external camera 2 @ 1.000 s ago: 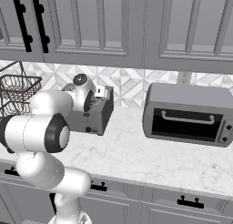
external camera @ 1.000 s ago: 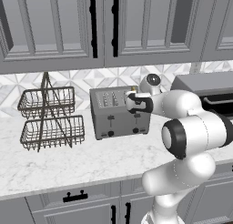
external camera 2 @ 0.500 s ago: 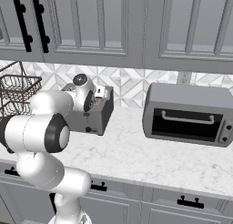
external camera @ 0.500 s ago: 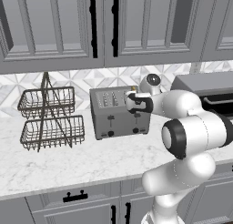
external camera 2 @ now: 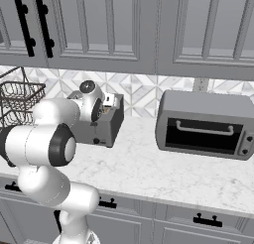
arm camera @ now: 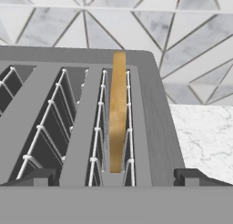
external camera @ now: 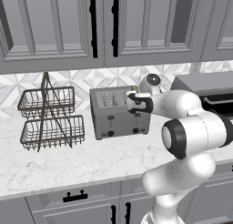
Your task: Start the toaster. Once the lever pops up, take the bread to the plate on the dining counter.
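1. Toaster (external camera: 119, 113) sits mid-frame in left base view, on the marble counter (external camera: 91, 161), just left of the arm's wrist. In right base view it's center-left (external camera 2: 106, 126), partly behind the arm.
2. Front of toaster in left base view: two dark levers and two dark knobs visible, lower half of the face.
3. Bread (arm camera: 118, 111) stands on edge in the rightmost slot, center of hand view, top edge poking above the slot. A small tan bit also shows at the toaster's top right corner in left base view (external camera: 134, 88).
4. Gripper (arm camera: 116, 177) is over the toaster's right end, looking along the slots. Finger tips sit low left and low right in hand view, well apart, w/ the bread's slot between them.
5. Jaws fully spread, nothing held. No contact w/ bread that I can see.
6. Wire slot guides run both sides of the bread; the other slots to its left have no bread.
7. Two-tier wire basket (external camera: 50, 118) at left of left base view, on the same counter, apart from the toaster. Its edge shows far left in right base view (external camera 2: 17, 96).
8. Toaster oven (external camera 2: 206, 124) right of center in right base view, apart from the toaster.
9. Grey cabinets (external camera: 104, 27) w/ dark handles span the top of both base views; patterned tile backsplash (arm camera: 136, 22) behind the toaster.
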